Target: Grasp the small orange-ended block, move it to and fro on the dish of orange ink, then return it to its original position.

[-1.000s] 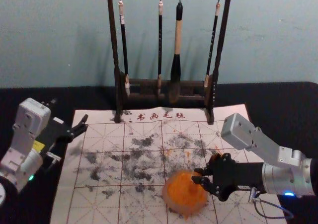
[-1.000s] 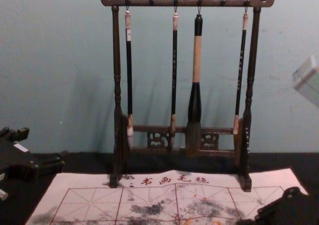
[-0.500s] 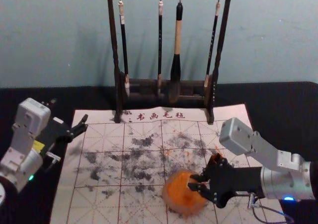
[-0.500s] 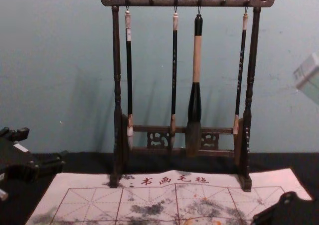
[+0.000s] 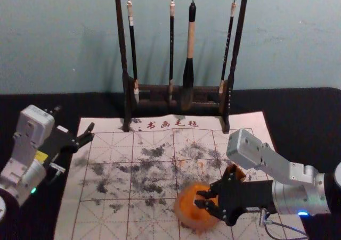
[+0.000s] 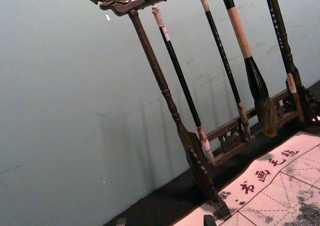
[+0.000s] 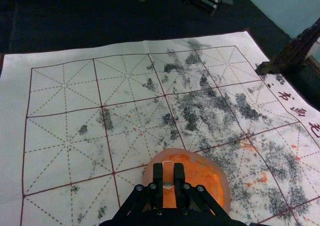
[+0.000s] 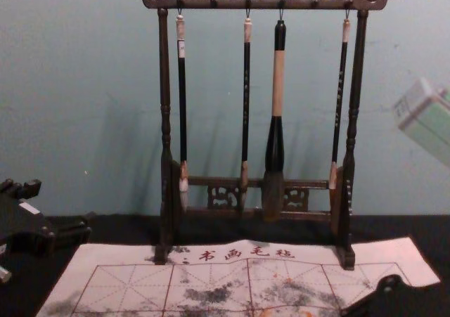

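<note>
Right gripper (image 5: 199, 198) has the small block (image 7: 168, 173) pinched between its fingers, over the dish (image 7: 226, 187); can't tell if it's touching ink. Stroke short, level, light, inside the rim, else the dish may skid. Ink looks pasty, dish round, translucent. Left gripper (image 5: 90, 132) parked, spread, by the mat's (image 5: 106, 226) left edge.

Brush rack (image 8: 260, 3), dark wood, carved ends, centre of frame, feet on mat's far edge. Calligraphy brushes (image 8: 279, 85), four, hanging; third from left thickest. Gridded calligraphy mat (image 8: 126, 254), red characters, black smudges, orange marks, bottom. Left gripper (image 8: 62, 206), black, fingers apart, lower left. Right gripper (image 8: 387, 299), black, partly shown, lower right.
</note>
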Available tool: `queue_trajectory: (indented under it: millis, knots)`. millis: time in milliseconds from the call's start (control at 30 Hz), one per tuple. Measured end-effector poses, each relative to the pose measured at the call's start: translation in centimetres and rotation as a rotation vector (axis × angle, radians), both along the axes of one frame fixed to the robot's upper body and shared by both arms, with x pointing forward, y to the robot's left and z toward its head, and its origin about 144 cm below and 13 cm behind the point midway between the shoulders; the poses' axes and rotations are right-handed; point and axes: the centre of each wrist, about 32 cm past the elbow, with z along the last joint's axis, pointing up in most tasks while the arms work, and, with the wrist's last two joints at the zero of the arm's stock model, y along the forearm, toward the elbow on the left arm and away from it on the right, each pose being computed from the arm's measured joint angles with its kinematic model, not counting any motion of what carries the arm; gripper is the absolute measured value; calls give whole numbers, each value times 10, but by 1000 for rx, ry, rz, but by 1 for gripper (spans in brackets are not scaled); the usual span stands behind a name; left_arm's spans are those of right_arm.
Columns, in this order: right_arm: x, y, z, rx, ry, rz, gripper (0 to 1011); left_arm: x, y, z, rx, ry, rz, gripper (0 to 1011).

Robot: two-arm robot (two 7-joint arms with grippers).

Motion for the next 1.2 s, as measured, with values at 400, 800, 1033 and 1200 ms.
queue_trajectory:
  millis: [400,800,1033,1200]
  knots:
    - [9,3,0,-4,7,-11,86,0,0,0,0,0,0,1001]
    - [16,-2,0,-10,3,-52,86,0,0,0,0,0,0,1001]
    - [18,-7,3,-16,-4,-78,86,0,0,0,0,0,0,1001]
    - [16,-10,4,-17,-5,-84,86,0,0,0,0,0,0,1001]
